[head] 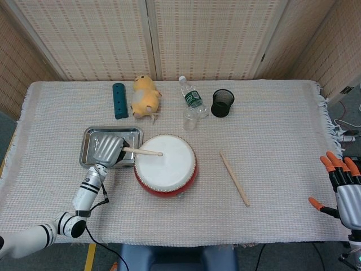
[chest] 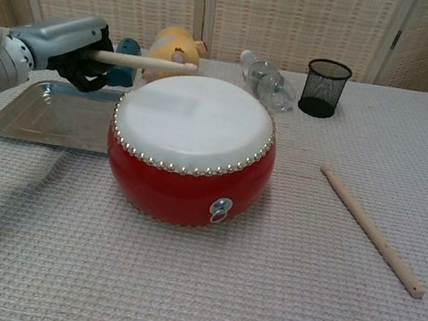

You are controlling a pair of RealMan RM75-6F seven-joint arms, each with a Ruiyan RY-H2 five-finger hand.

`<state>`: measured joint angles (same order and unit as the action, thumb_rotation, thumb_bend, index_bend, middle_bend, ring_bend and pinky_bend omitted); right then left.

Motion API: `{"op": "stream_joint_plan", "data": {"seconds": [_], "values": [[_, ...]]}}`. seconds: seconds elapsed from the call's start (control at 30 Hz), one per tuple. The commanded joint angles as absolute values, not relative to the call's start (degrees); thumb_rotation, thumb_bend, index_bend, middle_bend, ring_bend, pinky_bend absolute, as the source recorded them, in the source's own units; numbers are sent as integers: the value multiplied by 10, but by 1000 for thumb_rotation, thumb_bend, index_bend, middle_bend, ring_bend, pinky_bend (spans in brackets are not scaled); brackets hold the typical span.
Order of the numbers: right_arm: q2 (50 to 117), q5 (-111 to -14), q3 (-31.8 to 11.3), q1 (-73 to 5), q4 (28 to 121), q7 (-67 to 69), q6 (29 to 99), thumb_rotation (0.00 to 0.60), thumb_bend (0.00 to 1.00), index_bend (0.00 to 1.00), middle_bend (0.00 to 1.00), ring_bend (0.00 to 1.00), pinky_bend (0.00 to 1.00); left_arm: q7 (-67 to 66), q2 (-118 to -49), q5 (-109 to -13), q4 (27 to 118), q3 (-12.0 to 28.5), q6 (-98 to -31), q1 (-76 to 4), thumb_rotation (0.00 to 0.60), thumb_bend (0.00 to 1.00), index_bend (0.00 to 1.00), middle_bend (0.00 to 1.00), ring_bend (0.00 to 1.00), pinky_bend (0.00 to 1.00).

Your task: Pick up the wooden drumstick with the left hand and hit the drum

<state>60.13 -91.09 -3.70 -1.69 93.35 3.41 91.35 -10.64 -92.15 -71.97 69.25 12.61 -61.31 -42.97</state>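
Note:
A red drum [head: 166, 164] [chest: 192, 145] with a white skin stands mid-table. My left hand [head: 108, 149] [chest: 73, 49] grips a wooden drumstick [head: 144, 152] [chest: 144, 61] just left of the drum. The stick lies about level in the chest view, its tip raised above the drum skin near the middle. A second wooden drumstick [head: 234, 178] [chest: 370, 229] lies loose on the cloth to the right of the drum. My right hand [head: 344, 189] hangs off the table's right edge, fingers apart and holding nothing.
A metal tray [head: 89, 142] [chest: 50, 112] sits left of the drum, partly under my left hand. Along the back are a teal block [head: 118, 100], a yellow plush toy [head: 144, 96], a lying water bottle [head: 192, 101] and a black mesh cup [head: 222, 103].

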Motion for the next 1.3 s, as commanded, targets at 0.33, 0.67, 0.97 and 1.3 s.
{"op": "stream_joint_plan", "data": {"seconds": [0.33,0.67,0.97,1.3], "values": [[602,-912,-35,-13,933,34,919,600,62,0,0,0,0,-38,-903,-692,723,163,-628,-409,600,749,1000,1000,1000,1000],[601,-910,-35,-12,930,38,918,600,61,0,0,0,0,-26,-916,-653,581,167,-568,-424,600,746,1000,1000,1000,1000],[604,-905,-35,-13,930,34,912,600,62,0,0,0,0,45,-962,-680,428,133,-450,-461,600,718,1000,1000,1000,1000],[602,-899,-37,-14,940,21,908,600,62,0,0,0,0,90,-1014,-703,333,128,-394,-505,600,711,1000,1000,1000,1000]]}}
